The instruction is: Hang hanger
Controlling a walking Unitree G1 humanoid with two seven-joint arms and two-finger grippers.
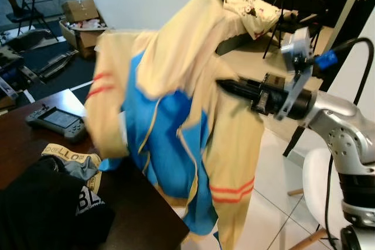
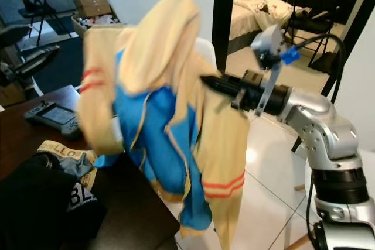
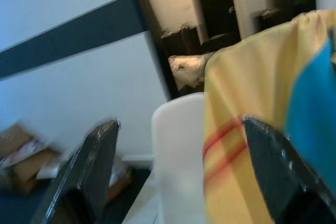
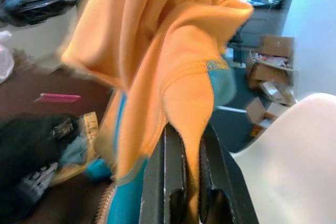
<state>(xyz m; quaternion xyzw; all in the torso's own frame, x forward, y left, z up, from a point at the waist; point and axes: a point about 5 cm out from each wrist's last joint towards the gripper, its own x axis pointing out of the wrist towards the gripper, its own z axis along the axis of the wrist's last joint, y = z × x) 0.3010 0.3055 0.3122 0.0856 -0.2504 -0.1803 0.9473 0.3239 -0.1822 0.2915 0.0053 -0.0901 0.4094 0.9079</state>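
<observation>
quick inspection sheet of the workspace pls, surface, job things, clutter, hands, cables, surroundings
surface: dark wooden table, lower left.
job's things: cream and blue hoodie held up in the air; hanger nothing seen.
clutter: handheld console and dark clothes on the table.
hands: right hand shut on hoodie fabric; left hand open, beside the hoodie's striped sleeve.
cables: black cable looping over the right arm.
surroundings: white chair, cardboard boxes, bed, tiled floor.

The right arm reaches in from the frame's right edge, elbow bent, its right gripper mid-frame, fingers pinched together on fabric. The left gripper is spread wide.
</observation>
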